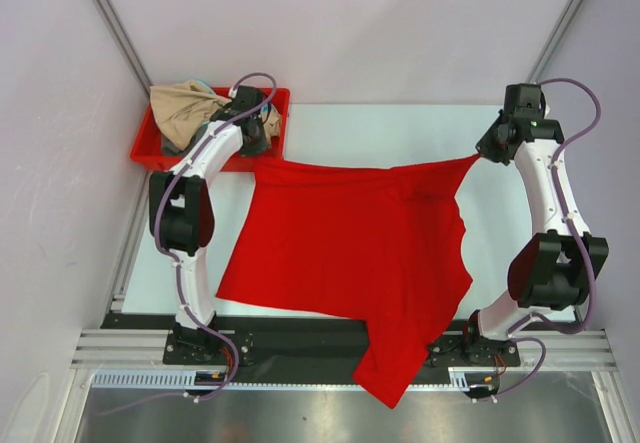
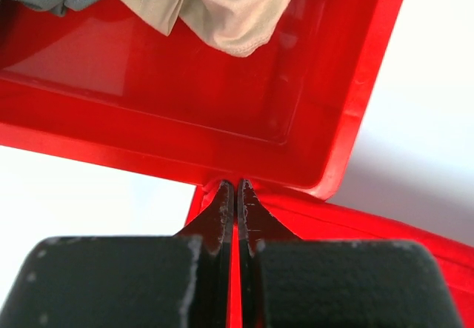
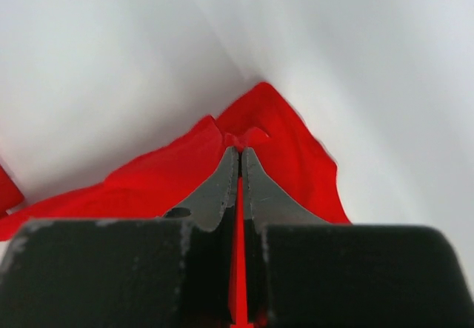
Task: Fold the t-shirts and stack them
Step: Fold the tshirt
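Both my claws are clamped on far corners of the red t-shirt [image 1: 350, 253]: left gripper [image 2: 235, 195] beside the tray [image 2: 355, 106], right gripper [image 3: 239, 158] opposite. It trails toward my bases, seemingly flat. I'd keep tension even, spreading it smooth.

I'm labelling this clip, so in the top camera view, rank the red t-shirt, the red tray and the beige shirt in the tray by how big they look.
1. red t-shirt, spread over much of the table.
2. red tray, at the far left corner.
3. beige shirt, bunched in the tray and partly hidden by the left arm, so its full size cannot be judged.
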`<state>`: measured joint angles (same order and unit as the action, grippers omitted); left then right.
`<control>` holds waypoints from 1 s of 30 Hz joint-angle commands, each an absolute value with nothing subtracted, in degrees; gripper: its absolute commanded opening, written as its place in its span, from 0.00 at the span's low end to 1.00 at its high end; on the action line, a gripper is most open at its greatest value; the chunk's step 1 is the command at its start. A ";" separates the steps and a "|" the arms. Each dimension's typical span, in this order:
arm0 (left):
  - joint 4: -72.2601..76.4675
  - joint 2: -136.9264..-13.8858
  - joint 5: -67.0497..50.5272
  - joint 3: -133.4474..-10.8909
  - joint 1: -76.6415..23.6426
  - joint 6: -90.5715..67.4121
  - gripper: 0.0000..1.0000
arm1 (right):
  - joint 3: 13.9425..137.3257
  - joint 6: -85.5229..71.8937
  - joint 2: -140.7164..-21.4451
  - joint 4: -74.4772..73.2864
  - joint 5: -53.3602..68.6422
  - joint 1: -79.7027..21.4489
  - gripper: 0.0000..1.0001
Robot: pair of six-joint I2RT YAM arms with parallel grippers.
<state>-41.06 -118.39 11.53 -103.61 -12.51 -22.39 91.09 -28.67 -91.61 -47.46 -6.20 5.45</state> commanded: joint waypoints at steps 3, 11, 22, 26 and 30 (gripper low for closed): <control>-38.15 -112.86 12.22 -97.92 -12.57 -20.92 0.00 | 83.69 -30.58 -82.80 -50.71 -6.59 5.80 0.00; -37.27 -110.13 12.39 -89.48 -12.57 -20.48 0.00 | 69.35 -32.43 -71.81 -52.99 -5.89 5.80 0.00; -37.44 -107.84 13.71 -81.05 -12.57 -21.09 0.00 | 58.19 -34.36 -66.62 -54.84 -4.66 5.80 0.00; -37.53 -108.98 13.54 -80.33 -12.57 -21.18 0.00 | 55.11 -35.68 -66.27 -55.89 -3.60 5.80 0.00; -37.79 -109.69 14.15 -79.72 -12.57 -21.18 0.00 | 53.44 -36.30 -66.36 -56.51 -3.86 5.80 0.00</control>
<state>-38.26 -111.22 12.38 -80.23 -12.51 -21.41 53.87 -35.00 -67.57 -55.24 -3.79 5.50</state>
